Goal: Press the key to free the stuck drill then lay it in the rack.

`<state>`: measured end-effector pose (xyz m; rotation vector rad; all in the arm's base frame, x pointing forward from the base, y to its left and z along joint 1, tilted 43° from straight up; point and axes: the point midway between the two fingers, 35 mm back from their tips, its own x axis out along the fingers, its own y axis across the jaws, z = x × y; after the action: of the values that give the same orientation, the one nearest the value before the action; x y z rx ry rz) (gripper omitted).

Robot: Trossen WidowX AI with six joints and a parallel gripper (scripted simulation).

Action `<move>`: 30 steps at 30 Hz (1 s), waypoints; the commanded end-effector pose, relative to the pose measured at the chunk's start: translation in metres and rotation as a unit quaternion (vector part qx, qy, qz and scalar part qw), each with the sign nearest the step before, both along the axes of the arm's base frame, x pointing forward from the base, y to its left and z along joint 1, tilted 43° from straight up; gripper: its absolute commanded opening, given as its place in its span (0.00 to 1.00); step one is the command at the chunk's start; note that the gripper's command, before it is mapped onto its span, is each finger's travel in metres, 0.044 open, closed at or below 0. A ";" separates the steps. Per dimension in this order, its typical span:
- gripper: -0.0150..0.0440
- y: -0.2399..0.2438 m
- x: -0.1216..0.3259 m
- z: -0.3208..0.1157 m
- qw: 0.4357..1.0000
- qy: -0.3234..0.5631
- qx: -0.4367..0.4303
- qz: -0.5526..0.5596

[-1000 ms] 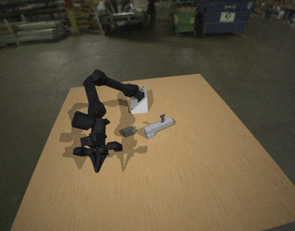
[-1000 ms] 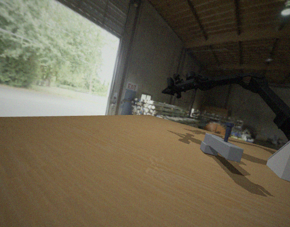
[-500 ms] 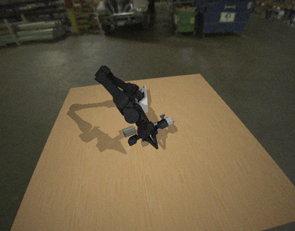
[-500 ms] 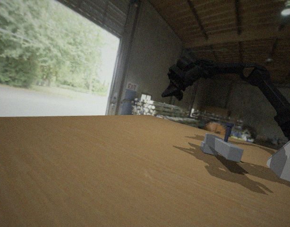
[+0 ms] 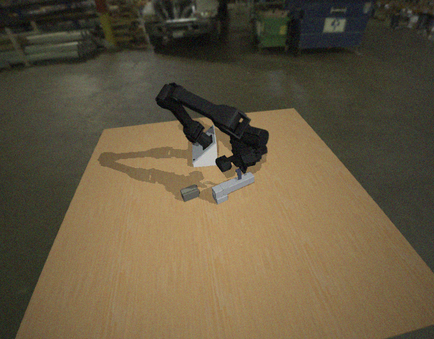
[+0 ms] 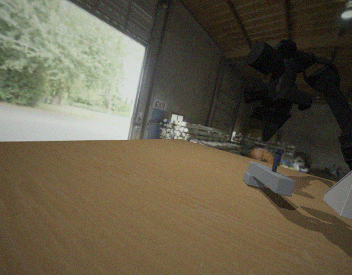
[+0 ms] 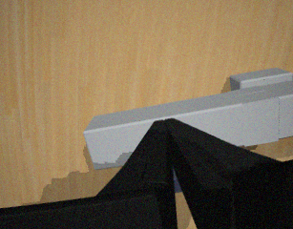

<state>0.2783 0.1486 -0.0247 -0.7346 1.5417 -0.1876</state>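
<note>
A long light-grey housing (image 5: 235, 185) (image 6: 284, 184) (image 7: 213, 118) lies across the table, with a small block at one end. A dark-blue T-shaped key (image 5: 239, 174) (image 6: 276, 161) stands upright from its top. In the wrist view, only a sliver of the key (image 7: 177, 185) shows behind the fingers. My gripper (image 5: 244, 171) (image 6: 265, 140) (image 7: 164, 129) is shut and empty, pointing down. Its tips are a little above the key's top and off to one side, apart from it. I cannot make out the drill. A small dark-grey grooved block (image 5: 190, 193), apparently the rack, sits near the housing's block end.
The light-grey wedge mount (image 5: 206, 159) (image 6: 345, 198) of the arm stands behind the grooved block. The arm arches over the table from this mount toward the housing. The wooden table's far edge (image 5: 144, 126) runs behind the mount.
</note>
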 end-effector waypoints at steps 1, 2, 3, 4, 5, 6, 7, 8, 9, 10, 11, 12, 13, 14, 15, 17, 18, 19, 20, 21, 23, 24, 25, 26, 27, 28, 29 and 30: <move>0.25 -0.007 -0.036 0.005 0.997 0.026 -0.074 0.005; 0.25 -0.007 -0.036 0.005 0.997 0.026 -0.074 0.005; 0.25 -0.007 -0.036 0.005 0.997 0.026 -0.074 0.005; 0.25 -0.007 -0.036 0.005 0.997 0.026 -0.074 0.005; 0.25 -0.007 -0.036 0.005 0.997 0.026 -0.074 0.005; 0.25 -0.007 -0.036 0.005 0.997 0.026 -0.074 0.005; 0.25 -0.007 -0.036 0.005 0.997 0.026 -0.074 0.005; 0.25 -0.007 -0.036 0.005 0.997 0.026 -0.074 0.005; 0.25 -0.006 -0.032 0.004 0.998 0.024 -0.064 0.004; 0.25 -0.007 -0.032 0.003 0.998 0.024 -0.066 0.004; 0.25 -0.007 -0.033 0.003 0.997 0.025 -0.068 0.004; 0.25 -0.008 -0.033 0.002 0.997 0.025 -0.070 0.004; 0.25 -0.010 -0.034 0.001 0.997 0.025 -0.071 0.004; 0.25 -0.011 -0.034 0.000 0.997 0.025 -0.072 0.005; 0.25 -0.012 -0.035 -0.001 0.997 0.025 -0.073 0.005; 0.25 -0.014 -0.036 -0.003 0.997 0.025 -0.074 0.005; 0.25 -0.015 -0.036 -0.004 0.997 0.025 -0.074 0.005; 0.25 -0.016 -0.036 -0.004 0.997 0.025 -0.074 0.005; 0.25 -0.017 -0.037 -0.005 0.997 0.025 -0.074 0.005; 0.25 -0.017 -0.037 -0.005 0.997 0.025 -0.074 0.005; 0.25 -0.017 -0.037 -0.005 0.997 0.025 -0.074 0.005; 0.25 -0.017 -0.036 -0.006 0.997 0.025 -0.074 0.005; 0.25 -0.017 -0.036 -0.006 0.997 0.025 -0.074 0.005; 0.25 -0.017 -0.036 -0.006 0.997 0.025 -0.074 0.005; 0.25 -0.017 -0.036 -0.007 0.997 0.025 -0.074 0.005; 0.25 -0.017 -0.036 -0.007 0.997 0.025 -0.074 0.005; 0.25 -0.017 -0.035 -0.008 0.997 0.025 -0.074 0.005; 0.25 -0.017 -0.035 -0.008 0.997 0.025 -0.074 0.005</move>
<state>0.2430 0.1343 -0.0296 -0.8639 1.5803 -0.2769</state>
